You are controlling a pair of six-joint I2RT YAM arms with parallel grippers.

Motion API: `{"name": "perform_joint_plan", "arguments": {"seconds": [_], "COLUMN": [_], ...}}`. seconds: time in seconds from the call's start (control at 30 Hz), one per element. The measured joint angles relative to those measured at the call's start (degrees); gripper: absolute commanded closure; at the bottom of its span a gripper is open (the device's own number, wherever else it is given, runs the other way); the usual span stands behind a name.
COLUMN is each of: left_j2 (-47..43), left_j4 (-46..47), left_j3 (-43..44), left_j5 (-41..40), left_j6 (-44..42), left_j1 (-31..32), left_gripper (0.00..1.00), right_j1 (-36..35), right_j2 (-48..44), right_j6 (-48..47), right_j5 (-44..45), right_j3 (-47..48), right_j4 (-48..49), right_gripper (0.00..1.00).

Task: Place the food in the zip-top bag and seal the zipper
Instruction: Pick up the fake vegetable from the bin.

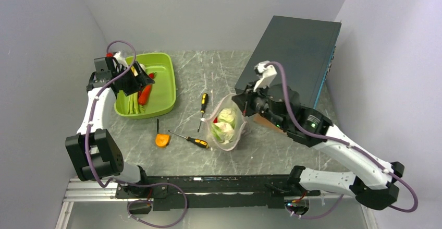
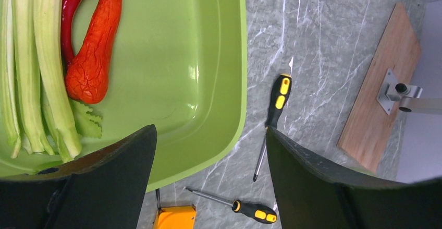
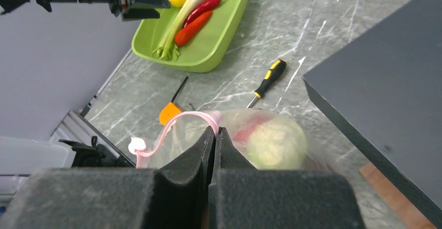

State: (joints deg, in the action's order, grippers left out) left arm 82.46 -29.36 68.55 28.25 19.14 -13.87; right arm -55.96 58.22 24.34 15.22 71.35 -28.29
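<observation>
Pinching the pink zipper (image 3: 177, 118) at the mouth of the zip-top bag (image 1: 225, 130), the right gripper (image 3: 215, 131) has its fingers pressed together on the strip. The bag lies mid-table with two pale green vegetables and a red piece (image 3: 249, 128) inside. It is hemmed in by the black box (image 1: 297, 51) corner on its right and two screwdrivers (image 1: 203, 106) just to its left. Bare marble table (image 1: 208, 67) lies behind and in front of it. Spread wide and holding nothing, the left gripper (image 2: 210, 130) hangs over the green tray. A red chili (image 2: 73, 4), an orange pepper (image 2: 96, 51) and green stalks (image 2: 47, 67) crowd one end of the tray, leaving the other end bare.
</observation>
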Motion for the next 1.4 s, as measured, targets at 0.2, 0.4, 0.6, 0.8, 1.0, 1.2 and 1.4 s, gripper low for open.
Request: {"name": "perform_joint_plan", "arguments": {"seconds": [0.2, 0.4, 0.6, 0.8, 1.0, 1.2, 1.4], "left_j2": [-0.22, -0.22, 4.02, 20.72, 29.22, 30.03, 30.45], "left_j4": [-0.04, -0.07, -1.73, -11.56, -16.59, -18.95, -19.45], "left_j3": [-0.04, -0.04, 2.01, 17.53, 24.30, 24.22, 24.22], "left_j5": [-2.10, -4.33, -7.67, -16.02, -25.31, -31.54, -36.81], "left_j6": [-0.59, -2.64, -6.23, -10.38, -14.01, -15.56, -16.59], "left_j1": [0.00, 0.02, 0.50, 3.15, 7.98, 9.97, 10.25], "left_gripper": [0.21, 0.23, 0.27, 0.29, 0.30, 0.31, 0.32], "right_j1": [-0.02, -1.14, -1.68, -1.68, -1.49, -1.27, -1.03], "right_j2": [-5.53, -1.64, 7.50, 7.93, 6.75, 3.82, 2.80], "right_j6": [1.66, 3.28, 3.08, 1.75, -0.31, -1.01, -0.87], "right_j5": [2.25, -1.36, -6.08, -10.08, -11.13, -11.28, -11.32], "right_j3": [-0.31, -6.36, -10.71, -11.98, -11.98, -12.52, -12.63], "right_j4": [-1.77, 4.96, 12.22, 16.59, 17.40, 17.11, 16.57], "right_gripper": [1.00, 1.00, 1.00, 1.00, 1.00, 1.00, 1.00]}}
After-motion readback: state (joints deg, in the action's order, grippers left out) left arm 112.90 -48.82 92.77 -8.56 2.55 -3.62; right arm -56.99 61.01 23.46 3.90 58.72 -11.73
